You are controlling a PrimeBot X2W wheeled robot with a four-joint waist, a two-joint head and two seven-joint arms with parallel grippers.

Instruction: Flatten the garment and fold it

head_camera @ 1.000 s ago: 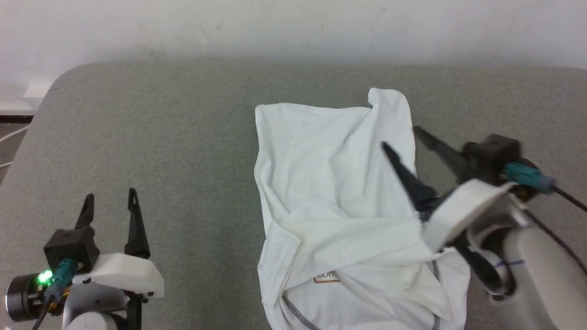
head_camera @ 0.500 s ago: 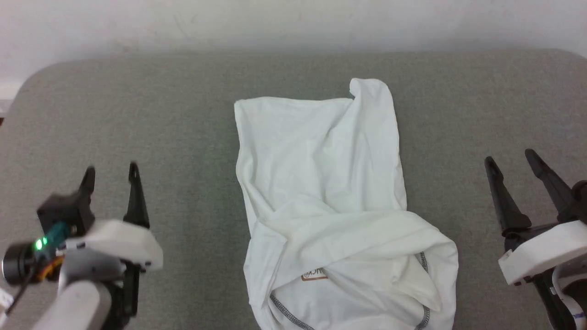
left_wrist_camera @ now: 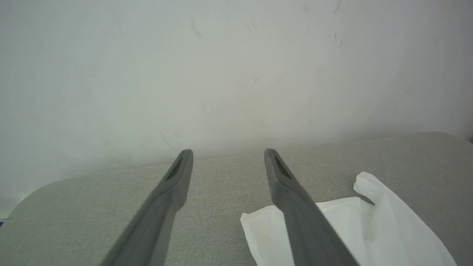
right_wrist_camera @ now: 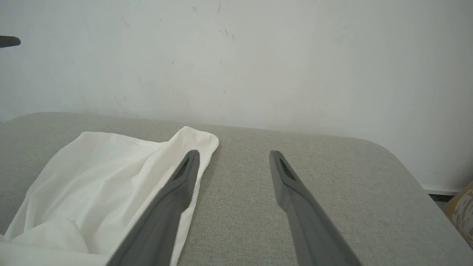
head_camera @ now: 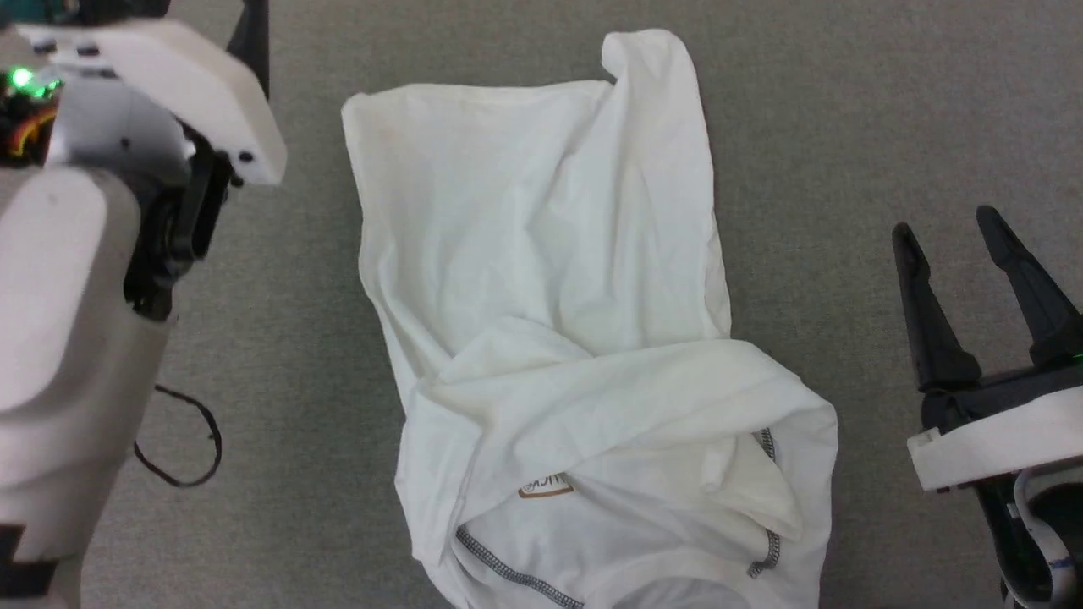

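Shirt [head_camera: 550,296] lying crumpled mid-desk [head_camera: 804,127], collar end toward the near edge. Left claw [left_wrist_camera: 226,155] and right claw [head_camera: 946,222] hovering either side, both gaping wide, holding nothing.

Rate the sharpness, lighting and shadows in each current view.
Head view: even, soft light; the white T-shirt is sharp enough to show its grey stitching, with faint shadows in its folds. Left wrist view: the left gripper looks soft near the lens. Right wrist view: the right gripper looks soft too; a thin shadow edges the white T-shirt.
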